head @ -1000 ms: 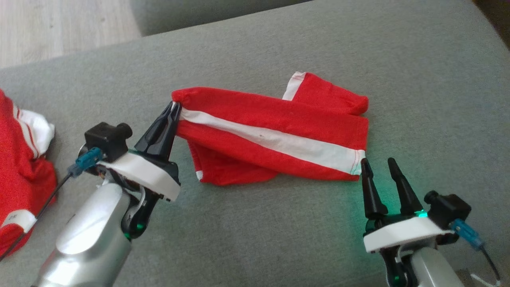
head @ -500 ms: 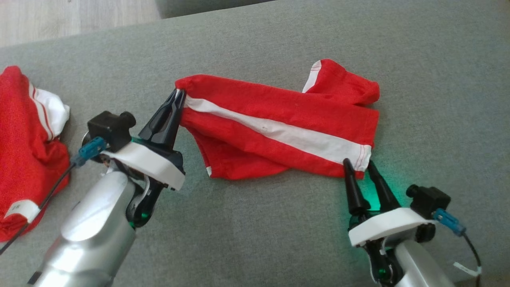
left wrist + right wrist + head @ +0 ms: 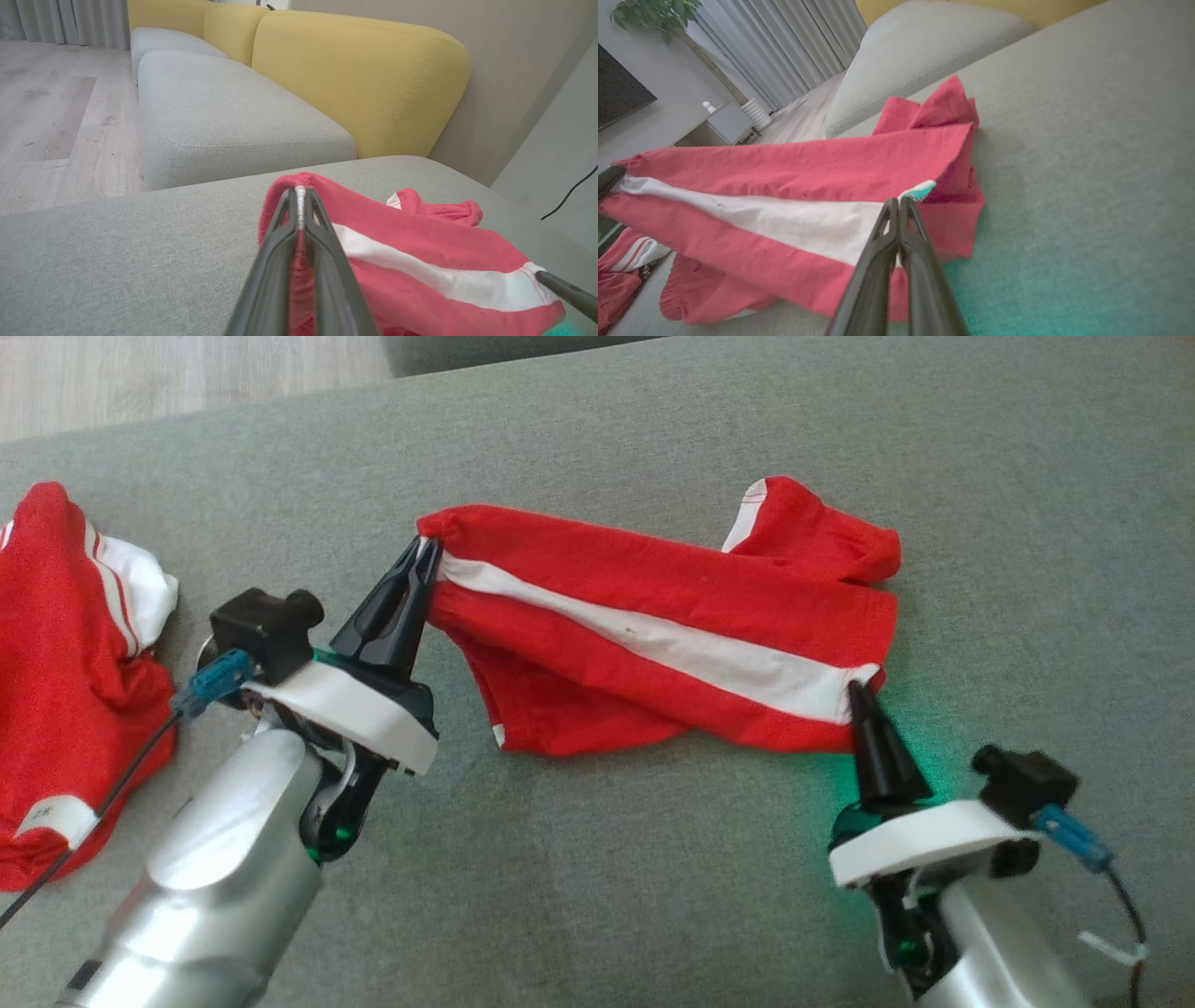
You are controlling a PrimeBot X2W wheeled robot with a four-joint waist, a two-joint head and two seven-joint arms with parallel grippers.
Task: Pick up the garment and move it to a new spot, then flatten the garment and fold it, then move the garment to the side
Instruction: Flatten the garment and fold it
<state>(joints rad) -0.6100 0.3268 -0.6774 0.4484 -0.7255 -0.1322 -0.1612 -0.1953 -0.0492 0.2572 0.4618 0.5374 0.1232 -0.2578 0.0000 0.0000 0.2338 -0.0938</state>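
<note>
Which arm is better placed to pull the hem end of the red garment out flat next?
Right, probably. The right gripper is shut on the white stripe at that hem, while the left gripper pinches the opposite end of the garment.

We are looking at a crumpled red-and-white garment (image 3: 65, 644) lying at the left edge of the grey cushion (image 3: 653, 859). Past the cushion's far edge a wooden floor (image 3: 46, 130) is showing, and yellow backrests (image 3: 359, 84) are standing behind a neighbouring grey seat (image 3: 233, 116).
</note>
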